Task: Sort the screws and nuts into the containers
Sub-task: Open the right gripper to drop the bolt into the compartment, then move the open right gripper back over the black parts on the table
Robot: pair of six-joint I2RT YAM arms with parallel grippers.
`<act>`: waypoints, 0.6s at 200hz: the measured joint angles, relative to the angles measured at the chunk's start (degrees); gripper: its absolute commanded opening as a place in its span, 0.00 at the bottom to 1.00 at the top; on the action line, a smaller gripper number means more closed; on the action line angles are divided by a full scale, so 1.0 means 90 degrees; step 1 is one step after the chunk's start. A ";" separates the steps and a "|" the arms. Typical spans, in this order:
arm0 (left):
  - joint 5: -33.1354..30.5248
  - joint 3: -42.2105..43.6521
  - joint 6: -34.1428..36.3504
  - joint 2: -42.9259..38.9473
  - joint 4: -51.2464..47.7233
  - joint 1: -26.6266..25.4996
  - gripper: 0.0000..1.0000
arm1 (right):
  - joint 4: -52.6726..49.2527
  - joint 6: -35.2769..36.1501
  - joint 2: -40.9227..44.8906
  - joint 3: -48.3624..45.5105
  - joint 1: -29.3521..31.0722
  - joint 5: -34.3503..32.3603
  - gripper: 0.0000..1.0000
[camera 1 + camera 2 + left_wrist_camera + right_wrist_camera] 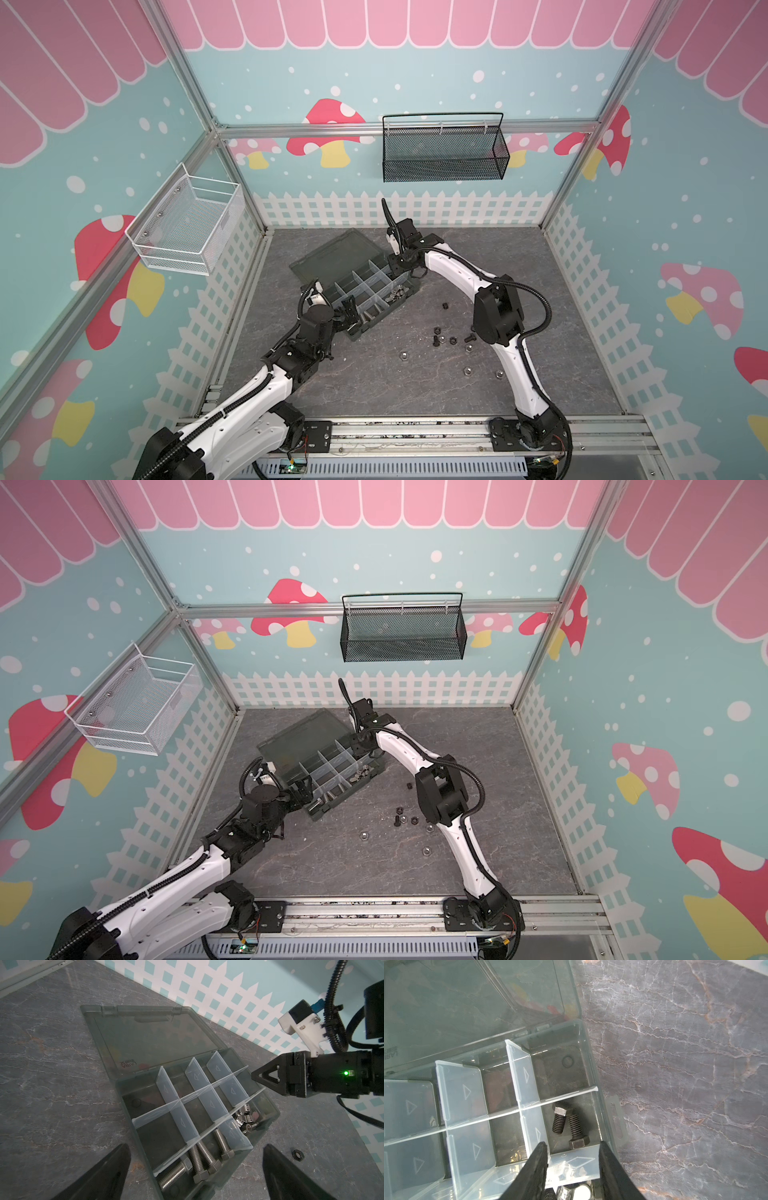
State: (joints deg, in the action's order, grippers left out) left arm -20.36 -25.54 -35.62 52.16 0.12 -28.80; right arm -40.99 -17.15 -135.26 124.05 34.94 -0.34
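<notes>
In both top views the dark grey organiser box (354,335) (316,815) lies mid-table with its lid open. Its containers are split by pale dividers (212,1103). My left gripper (348,311) (196,1147) is open, one finger on each side of the box's near end. Several silver screws (204,1155) lie in that end compartment, and silver nuts (245,1115) in the one beside it. My right gripper (398,268) (572,1144) hangs open over the far end, nothing between its fingers. Below it lie two black screws (560,1120).
Loose black nuts (437,331) and silver nuts (402,356) lie scattered with a black screw (435,341) right of the box, beside the right arm's elbow. A white wire basket (187,226) hangs on the left wall and a black mesh basket (444,149) on the back wall.
</notes>
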 measured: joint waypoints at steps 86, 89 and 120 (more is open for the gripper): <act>-0.0002 0.0000 0.0000 -0.0104 -0.0092 0.0024 1.00 | -0.0170 -0.0197 0.0316 -0.0287 0.0002 -0.0175 0.42; -0.0002 0.0000 -0.0002 -0.0112 -0.0092 0.0024 1.00 | -0.0170 -0.0216 0.0362 -0.0350 0.0002 -0.0187 0.42; -0.0002 0.0000 -0.0002 -0.0168 -0.0102 0.0024 1.00 | -0.0124 -0.0457 0.1263 -0.1326 0.0000 -0.0503 0.42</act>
State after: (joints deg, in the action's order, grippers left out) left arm -20.38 -25.54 -35.64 50.65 -0.80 -28.58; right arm -42.11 -21.26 -123.90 112.12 34.94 -4.86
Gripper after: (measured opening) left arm 0.991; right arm 0.419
